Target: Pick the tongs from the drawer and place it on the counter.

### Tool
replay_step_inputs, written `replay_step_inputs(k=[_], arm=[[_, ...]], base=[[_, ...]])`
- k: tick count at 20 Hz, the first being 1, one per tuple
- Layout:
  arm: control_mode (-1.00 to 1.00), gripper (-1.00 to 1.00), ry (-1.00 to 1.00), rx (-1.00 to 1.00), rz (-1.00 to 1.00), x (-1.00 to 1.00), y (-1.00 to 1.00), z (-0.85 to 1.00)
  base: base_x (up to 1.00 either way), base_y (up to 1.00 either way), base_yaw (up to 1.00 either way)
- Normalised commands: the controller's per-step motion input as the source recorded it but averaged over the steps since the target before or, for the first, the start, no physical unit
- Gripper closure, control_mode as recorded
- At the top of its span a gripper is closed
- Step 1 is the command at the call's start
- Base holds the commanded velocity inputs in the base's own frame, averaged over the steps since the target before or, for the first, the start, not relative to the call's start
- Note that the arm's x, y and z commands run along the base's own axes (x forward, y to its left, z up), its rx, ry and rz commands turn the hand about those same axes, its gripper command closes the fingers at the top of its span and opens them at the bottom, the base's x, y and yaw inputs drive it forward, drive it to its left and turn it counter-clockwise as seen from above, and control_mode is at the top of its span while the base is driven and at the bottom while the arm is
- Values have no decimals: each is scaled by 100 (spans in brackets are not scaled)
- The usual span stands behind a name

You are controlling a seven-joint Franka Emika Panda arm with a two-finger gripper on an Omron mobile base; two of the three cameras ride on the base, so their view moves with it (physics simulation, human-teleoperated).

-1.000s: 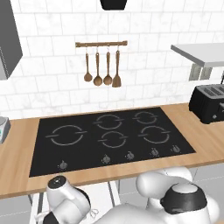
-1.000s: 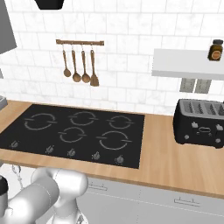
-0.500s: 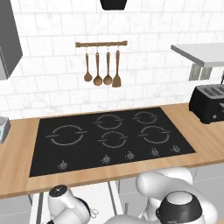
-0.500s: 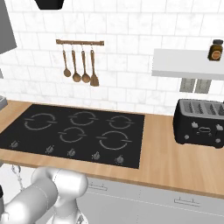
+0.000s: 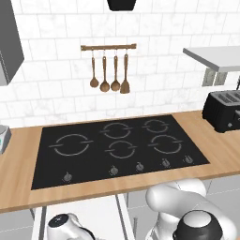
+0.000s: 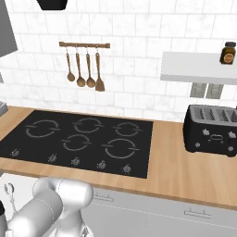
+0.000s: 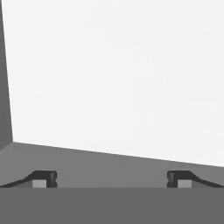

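Note:
The drawer (image 5: pixel 89 212) stands pulled out below the counter (image 5: pixel 21 176), its flat white inside showing. In the right base view the slim silver tongs (image 6: pixel 10 196) lie in the drawer (image 6: pixel 21 183) at the far left edge, one looped tip up, partly hidden by my arm. My wrist (image 5: pixel 65 227) is low inside the drawer. In the hand view my gripper (image 7: pixel 111 180) is open, fingertips (image 7: pixel 43 179) far apart with nothing between them, facing the white drawer floor (image 7: pixel 113 74) and a grey wall; no tongs appear there.
A black five-ring cooktop (image 5: pixel 117 145) is set into the counter. A black toaster (image 6: pixel 210 130) stands at the right under a white shelf (image 6: pixel 199 69) with a jar. Wooden spoons hang on a rail (image 5: pixel 108 47) on the tiled wall.
My hand has drawn the drawer further out, and my elbow has dropped toward the bottom of the left base view. Counter and cooktop have not shifted.

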Motion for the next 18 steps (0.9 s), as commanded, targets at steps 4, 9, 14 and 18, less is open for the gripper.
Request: replay_step_inputs(k=[4,9,14,18], arm=[[-100,-100,10,0,0,-98,18,-9],[-100,-100,6,0,0,-97,21,-9],[-100,-100,0,-1,1,-62,17,-2],[-100,-100,0,0,0,0,1,0]], base=[[0,0,0],[0,0,0],[0,0,0],[0,0,0]])
